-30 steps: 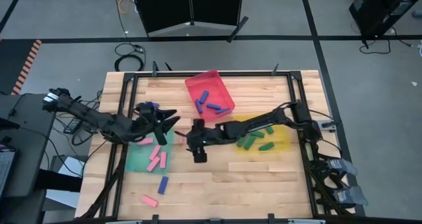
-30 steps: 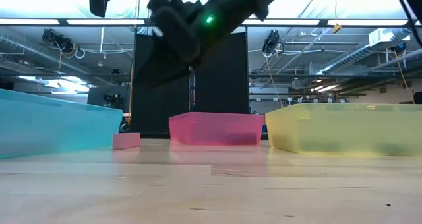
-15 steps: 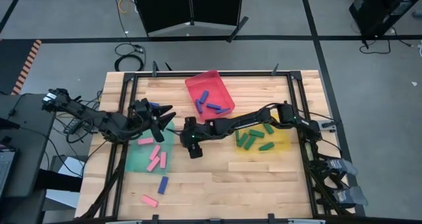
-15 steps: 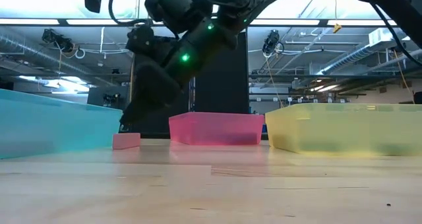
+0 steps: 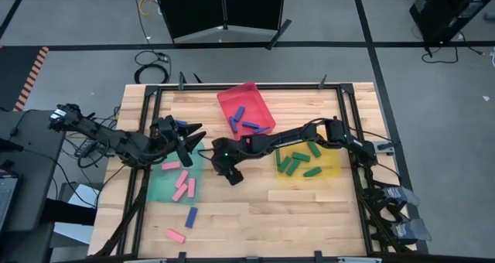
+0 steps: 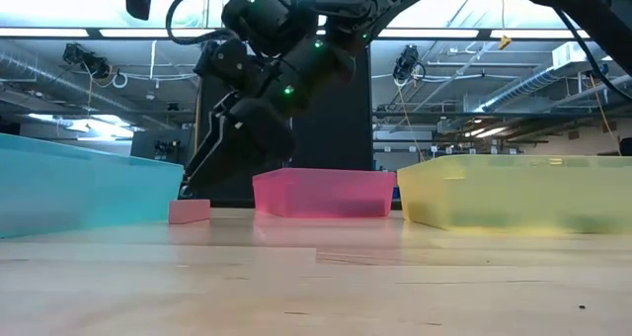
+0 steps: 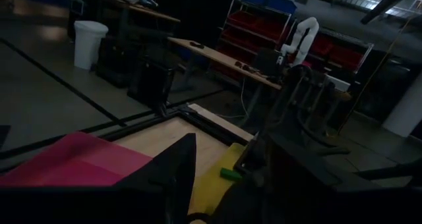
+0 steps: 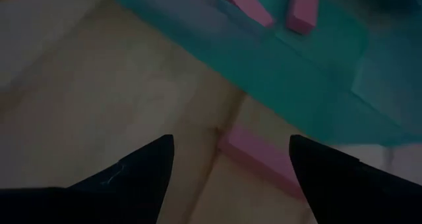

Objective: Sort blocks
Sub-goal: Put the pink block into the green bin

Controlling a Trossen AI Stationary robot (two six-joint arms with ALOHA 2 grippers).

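My right gripper (image 8: pixel 231 168) (image 5: pixel 226 169) is open and low over the table by the green tray's (image 5: pixel 166 187) right edge. Its fingers are still above a pink block (image 8: pixel 257 159) (image 6: pixel 188 210) lying flat on the wood beside that tray, touching nothing. Pink blocks (image 5: pixel 182 187) lie in the green tray, blue-purple ones (image 5: pixel 246 124) in the red tray (image 5: pixel 261 100), and dark green ones (image 5: pixel 295 162) in the yellow tray (image 5: pixel 334 164). My left gripper (image 5: pixel 192 143) hovers open over the green tray's far right corner, with a blue-purple piece (image 5: pixel 179 124) close beside it.
One blue-purple block (image 5: pixel 191 216) and one pink block (image 5: pixel 176 234) lie loose on the wood toward the near left. The two grippers are close together between the green and red trays. A black frame (image 5: pixel 143 209) borders the table.
My right gripper has come down to just above the pink block beside the green tray. My left gripper drew back slightly toward the left edge.
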